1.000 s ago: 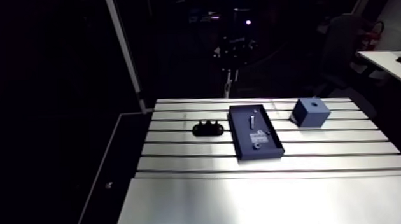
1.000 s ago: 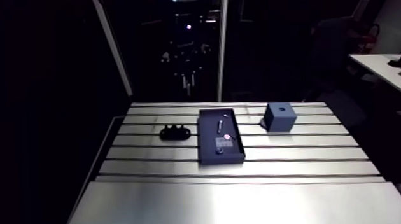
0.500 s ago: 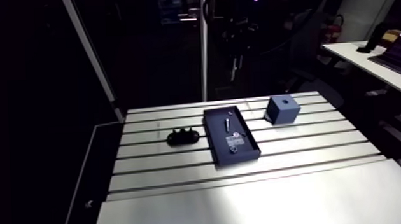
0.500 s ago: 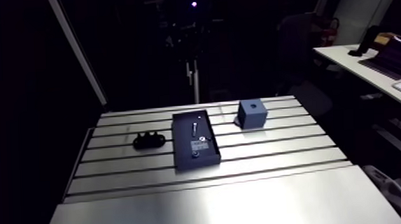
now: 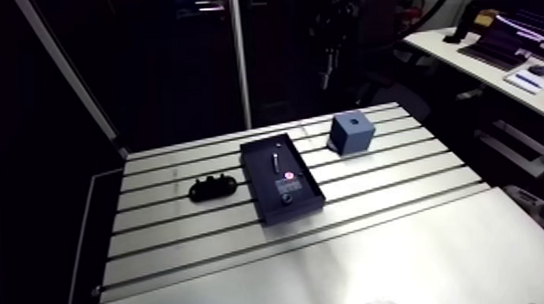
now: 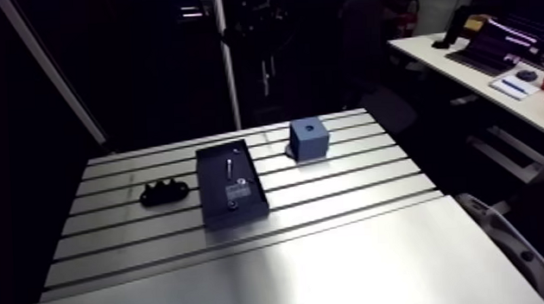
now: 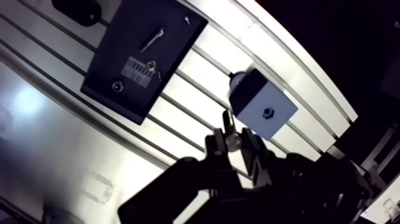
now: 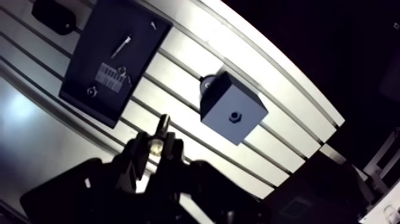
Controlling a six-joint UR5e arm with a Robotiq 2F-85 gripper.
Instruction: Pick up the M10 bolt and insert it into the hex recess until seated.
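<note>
Though partly hidden, the bolt (image 7: 228, 121) seems clamped between the fingers (image 7: 252, 146).

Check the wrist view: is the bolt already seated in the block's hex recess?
No: the bolt sits clamped in the gripper, apart from the block and its hex recess.

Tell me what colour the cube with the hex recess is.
Blue-grey; the cube shows it best in the arm view.

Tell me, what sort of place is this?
Probably a robotics test bench: a slotted aluminium table, a blue block with a hex recess, and a gripper shut on a bolt.
</note>
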